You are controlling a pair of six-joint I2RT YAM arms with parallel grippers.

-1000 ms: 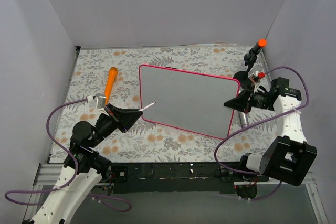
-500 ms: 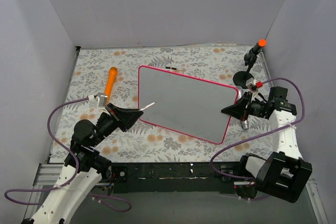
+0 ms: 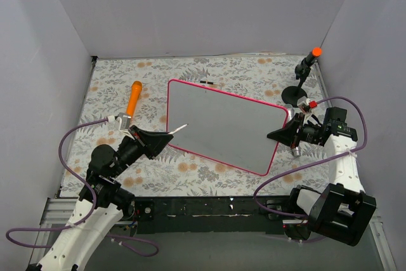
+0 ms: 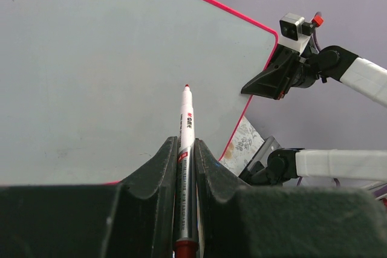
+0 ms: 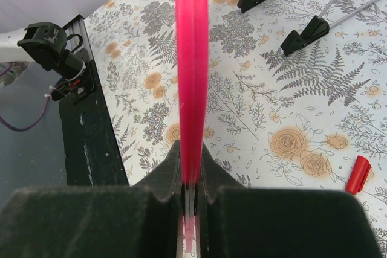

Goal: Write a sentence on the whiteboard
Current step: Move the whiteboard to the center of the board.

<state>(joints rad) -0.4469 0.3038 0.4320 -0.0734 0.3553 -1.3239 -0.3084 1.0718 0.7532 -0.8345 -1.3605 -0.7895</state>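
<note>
While no stroke is on the board, both arms stand ready for writing.
The whiteboard (image 3: pixel 222 125) sits mid-table on the floral mat (image 3: pixel 203 172), surface blank: the sentence is not begun, so all writing remains. At its left side, the left gripper (image 3: pixel 169 136) is clenched on an uncapped red marker (image 4: pixel 186 125), tip aimed at the board; contact cannot be confirmed. The right gripper (image 3: pixel 280 134) is clamped on the pink frame at the right edge, apparently steadying it. A red cap (image 5: pixel 359 174) lies on the mat. Judged progress: preparation complete, writing outstanding.
</note>
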